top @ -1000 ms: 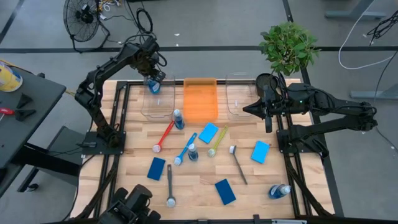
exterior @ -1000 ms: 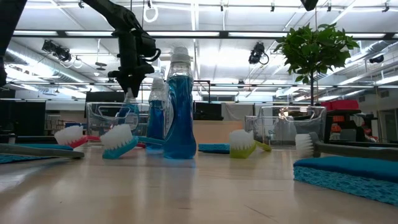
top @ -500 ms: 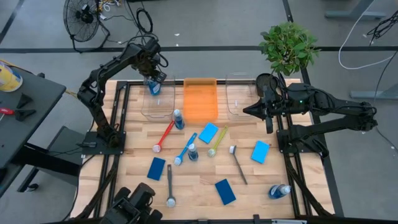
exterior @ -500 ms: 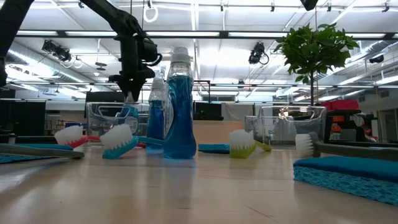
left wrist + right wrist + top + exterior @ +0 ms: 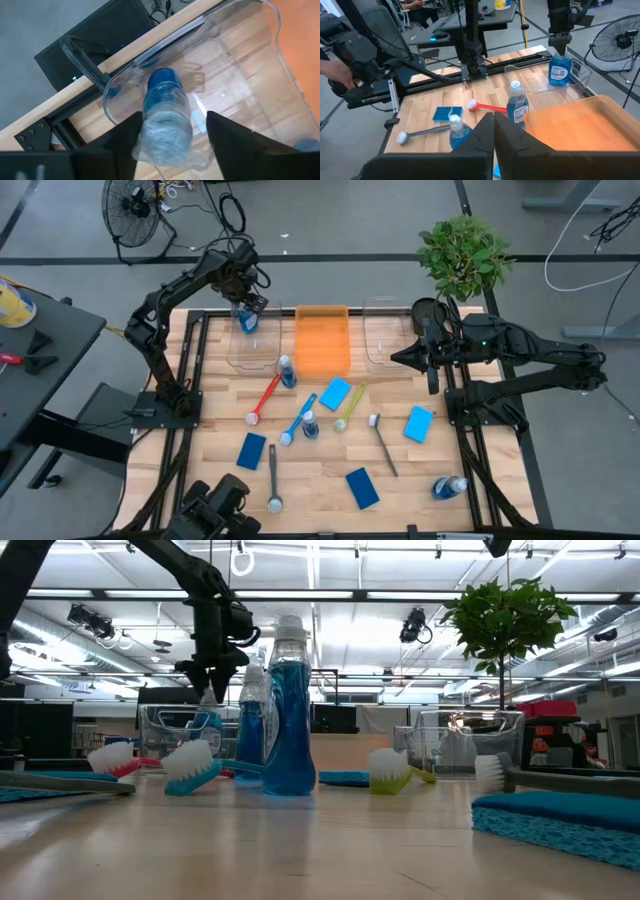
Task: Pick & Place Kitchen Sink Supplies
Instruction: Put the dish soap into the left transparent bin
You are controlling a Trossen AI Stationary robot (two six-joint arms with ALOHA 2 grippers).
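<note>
My left gripper (image 5: 172,137) hangs over the far left corner of the left clear bin (image 5: 255,340), pointing down. It is open, with one finger on either side of the cap of a small blue bottle (image 5: 165,105). That bottle stands upright on the bin's floor (image 5: 559,67), and a gap shows between its cap and one finger. My right gripper (image 5: 494,131) waits shut and holds nothing, raised at the table's right by the right clear bin (image 5: 385,330). More bottles (image 5: 287,372), blue sponges (image 5: 335,392) and brushes (image 5: 264,400) lie on the table.
An orange bin (image 5: 322,340) stands between the two clear bins at the far edge. A potted plant (image 5: 462,255) is at the far right. Several sponges (image 5: 252,450), brushes (image 5: 384,445) and bottles (image 5: 450,487) are scattered over the middle and near part of the table.
My left gripper has opened over the left clear bin and let go of the blue bottle, which stays upright in the bin. The arm has kept its place.
</note>
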